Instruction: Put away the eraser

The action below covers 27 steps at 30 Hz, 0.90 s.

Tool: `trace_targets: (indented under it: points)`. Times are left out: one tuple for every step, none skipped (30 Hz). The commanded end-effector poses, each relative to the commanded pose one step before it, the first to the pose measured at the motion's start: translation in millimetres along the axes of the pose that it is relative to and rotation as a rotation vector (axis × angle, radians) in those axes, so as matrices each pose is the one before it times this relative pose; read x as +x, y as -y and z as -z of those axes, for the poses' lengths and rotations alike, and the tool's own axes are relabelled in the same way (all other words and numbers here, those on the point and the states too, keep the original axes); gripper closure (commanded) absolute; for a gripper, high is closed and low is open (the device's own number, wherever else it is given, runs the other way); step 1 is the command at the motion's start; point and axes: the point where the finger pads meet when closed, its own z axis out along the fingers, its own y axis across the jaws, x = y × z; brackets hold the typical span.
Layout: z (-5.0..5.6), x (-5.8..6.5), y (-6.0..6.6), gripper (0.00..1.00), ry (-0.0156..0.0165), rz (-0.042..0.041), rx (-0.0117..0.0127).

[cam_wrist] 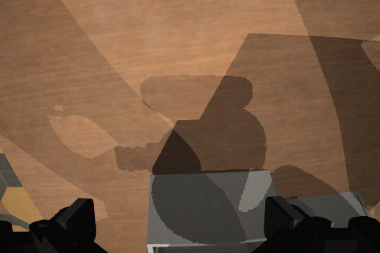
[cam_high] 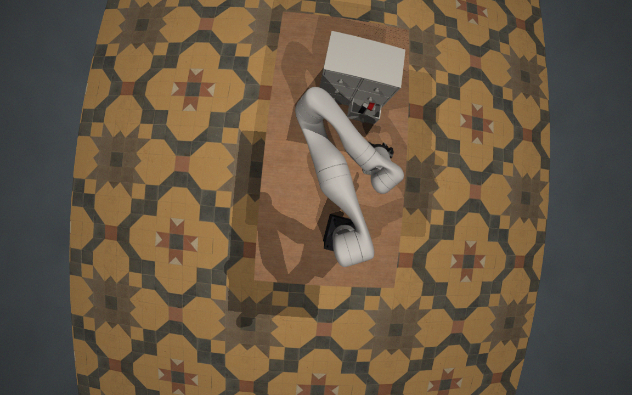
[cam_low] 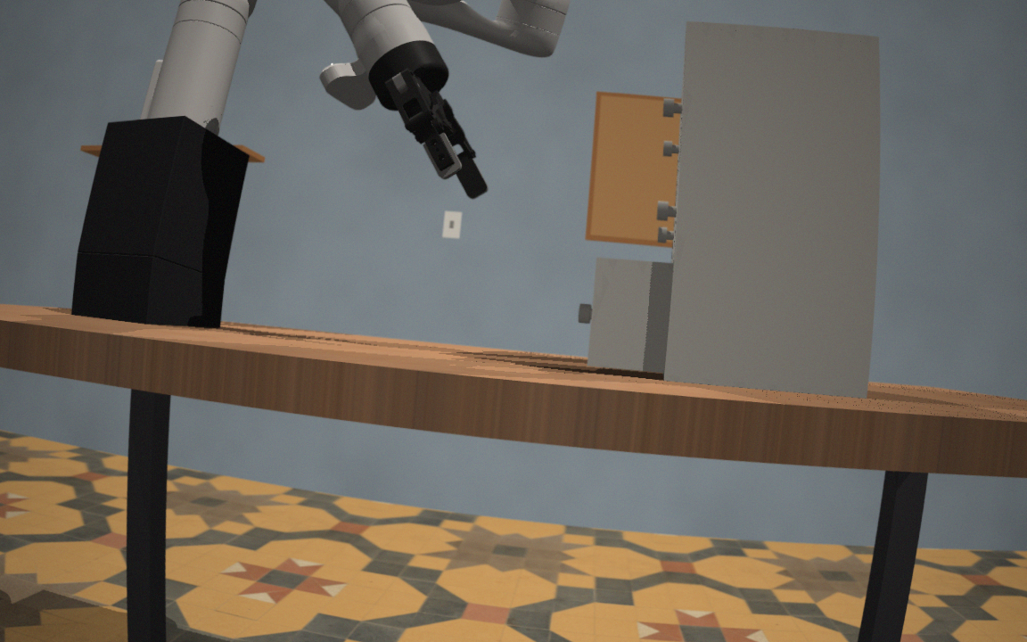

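The small grey chest (cam_high: 362, 60) stands at the far end of the wooden table; it also shows in the side view (cam_low: 772, 207). Its bottom right drawer (cam_high: 366, 109) (cam_low: 628, 315) is pulled out part way, flat on the table. In it lie a small red piece (cam_high: 371, 106) and pale pieces; I cannot tell them apart. The other drawers look pushed in. My gripper (cam_low: 461, 171) (cam_high: 383, 147) is open and empty, tilted down, high above the table and short of the open drawer's front (cam_wrist: 211, 208). It shows from above too. I see no eraser on the table top.
The arm's black base (cam_low: 154, 219) stands on the near part of the table. The arm's elbow (cam_high: 316, 105) hangs close to the chest's left front. The table's right edge (cam_high: 403, 162) is near the gripper.
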Motion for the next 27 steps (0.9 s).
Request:
trace_targets:
  points:
    - [1.01,-7.93,-3.96,0.0,-0.00326,0.008,-0.007]
    - [0.2,-0.14,-0.16,0.0,-0.00807,-0.00035,-0.00041]
    - [0.25,-0.17,-0.09,0.0,-0.0081,-0.00018,-0.00016]
    - [0.0,0.0,0.0,0.0,0.0,0.0,0.0]
    - [0.0,0.0,0.0,0.0,0.0,0.0,0.0]
    - [0.31,-0.19,-0.02,0.0,-0.00811,0.0,0.0001]
    - [0.36,-0.22,0.05,0.0,-0.00812,0.00017,0.00037]
    - [0.42,-0.24,0.13,0.0,-0.00811,0.00034,0.00065]
    - [0.37,-0.21,0.04,0.0,-0.00833,0.0001,0.0003]
    - [0.23,-0.12,-0.19,0.0,-0.00873,-0.00039,-0.00049]
    - [0.29,-0.16,-0.1,0.0,-0.00871,-0.00017,-0.00016]
    - [0.35,-0.19,0.0,0.0,-0.00867,0.00004,0.00018]
    - [0.42,-0.23,0.1,0.0,-0.00862,0.00026,0.00054]
    - [0.48,-0.27,0.2,0.0,-0.00856,0.00046,0.0009]
    - [0.29,-0.12,-0.16,0.0,-0.00924,-0.00032,-0.0004]
    - [0.29,-0.12,-0.17,0.0,-0.00936,-0.00031,-0.00041]
    - [0.36,-0.17,-0.05,0.0,-0.00927,-0.00005,0.00003]
    - [0.43,-0.22,0.08,0.0,-0.00916,0.0002,0.00047]
    - [0.5,-0.28,0.2,0.0,-0.00903,0.00045,0.00092]
    - [0.38,-0.15,-0.06,0.0,-0.00964,-0.00009,-0.00001]
    - [0.0,0.0,0.0,0.0,0.0,0.0,0.0]
    - [0.0,0.0,0.0,0.0,0.0,0.0,0.0]
    - [0.3,-0.08,-0.22,0.0,-0.01008,-0.0004,-0.00058]
    - [0.38,-0.15,-0.07,0.0,-0.00991,-0.00009,-0.00003]
    - [0.46,-0.22,0.09,0.0,-0.00971,0.00022,0.00052]
    - [0.54,-0.3,0.24,0.0,-0.00949,0.0005,0.00108]
    - [0.36,-0.11,-0.09,0.0,-0.00943,-0.00014,-0.00014]
